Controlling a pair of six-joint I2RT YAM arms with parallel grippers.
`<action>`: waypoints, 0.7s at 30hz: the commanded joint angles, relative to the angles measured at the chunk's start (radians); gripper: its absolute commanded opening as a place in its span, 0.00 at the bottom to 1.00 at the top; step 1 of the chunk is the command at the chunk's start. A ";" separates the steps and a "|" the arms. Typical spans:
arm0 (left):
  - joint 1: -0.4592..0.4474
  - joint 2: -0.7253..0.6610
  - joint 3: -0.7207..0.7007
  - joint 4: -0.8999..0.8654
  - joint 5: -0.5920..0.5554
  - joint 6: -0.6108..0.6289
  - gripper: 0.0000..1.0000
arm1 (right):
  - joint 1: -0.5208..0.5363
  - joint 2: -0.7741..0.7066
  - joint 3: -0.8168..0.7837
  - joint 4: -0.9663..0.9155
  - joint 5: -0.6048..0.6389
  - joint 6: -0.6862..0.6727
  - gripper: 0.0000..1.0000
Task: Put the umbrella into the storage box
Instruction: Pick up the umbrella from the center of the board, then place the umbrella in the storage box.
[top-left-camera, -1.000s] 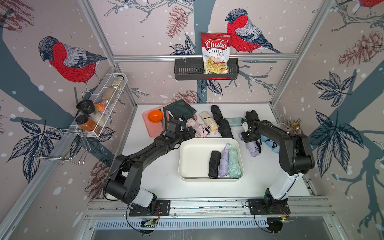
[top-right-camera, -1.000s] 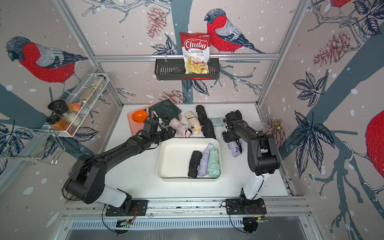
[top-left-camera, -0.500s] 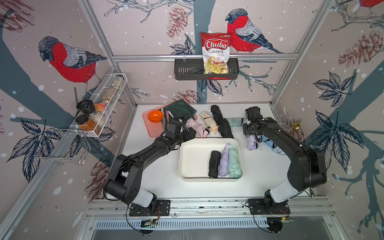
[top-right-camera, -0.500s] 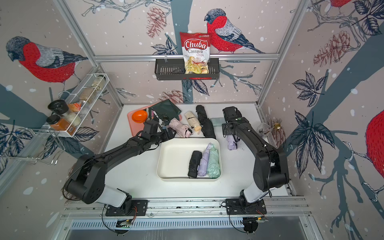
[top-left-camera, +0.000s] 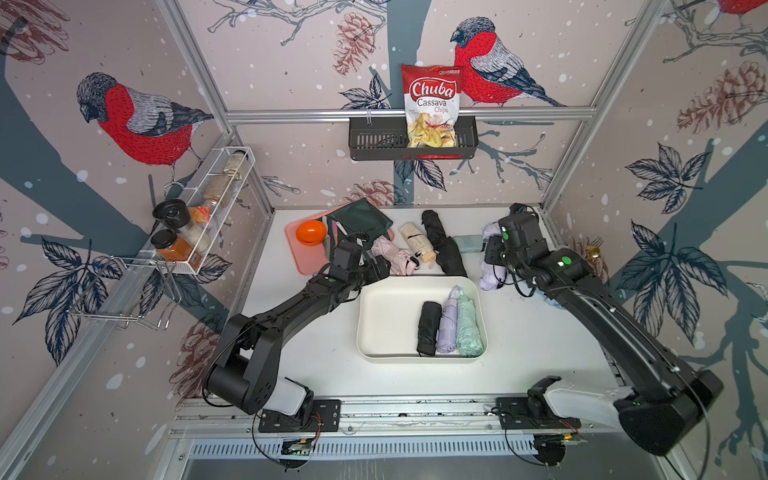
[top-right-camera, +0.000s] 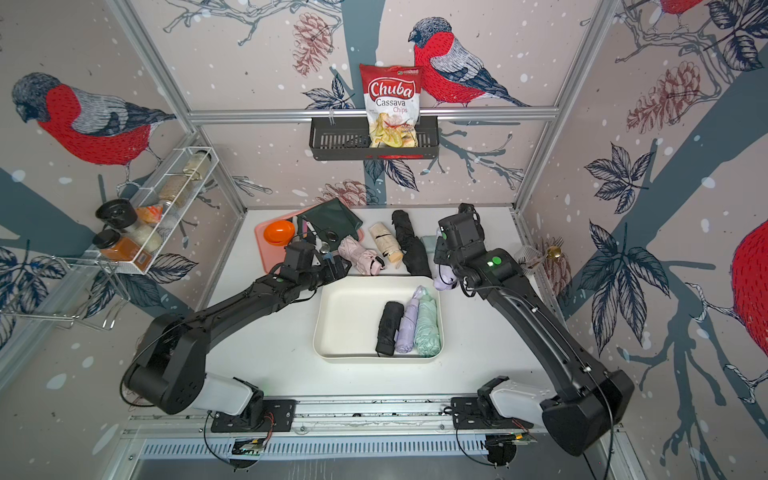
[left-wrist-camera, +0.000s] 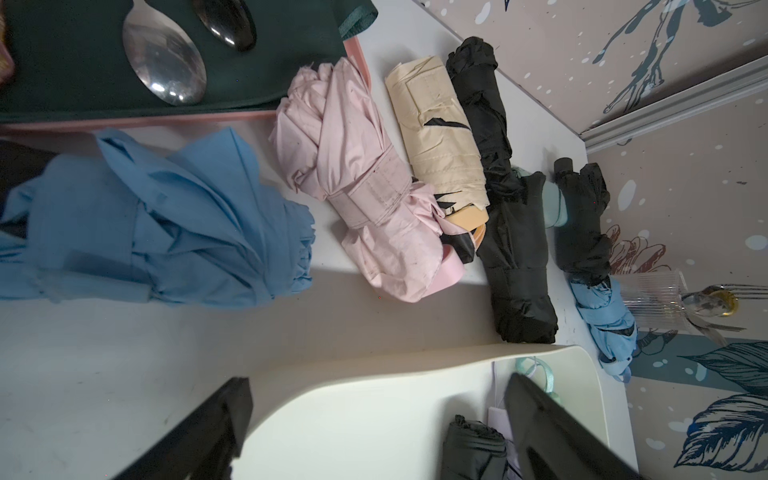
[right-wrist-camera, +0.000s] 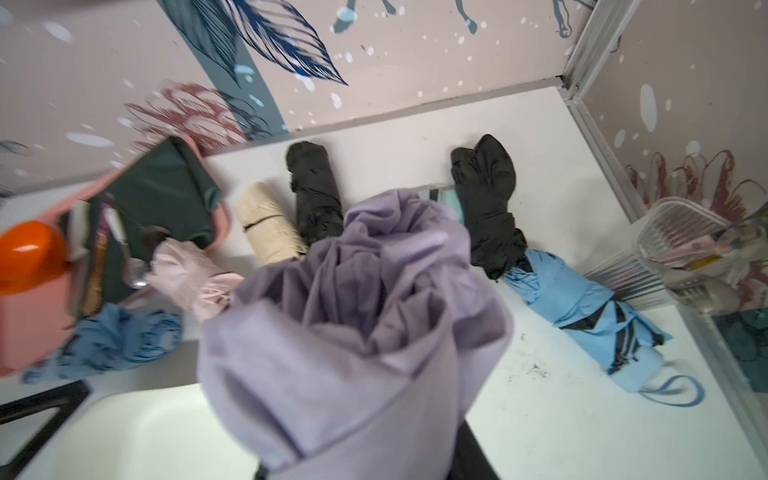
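- White tabletop is holding the box centrally.
- Right claw, pinching a lilac umbrella, is now raising it beside the box, nearing the drop.
- Left claw is waiting, spread.

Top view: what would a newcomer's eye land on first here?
The red Chuba chips bag stands in the black basket on the back wall. Mid-table, the off-white storage box holds three folded umbrellas side by side: black, lilac and mint. Just past its far right corner, the right claw is shut on another lilac umbrella.
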 joint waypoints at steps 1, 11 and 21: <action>0.003 -0.021 -0.007 0.041 -0.038 0.002 0.98 | 0.068 -0.056 -0.036 0.055 0.011 0.198 0.00; 0.003 -0.059 -0.023 0.005 -0.078 -0.004 0.99 | 0.355 -0.026 -0.161 0.197 -0.015 0.482 0.00; 0.003 -0.094 -0.053 0.006 -0.078 -0.021 0.99 | 0.449 0.128 -0.156 0.174 -0.065 0.542 0.04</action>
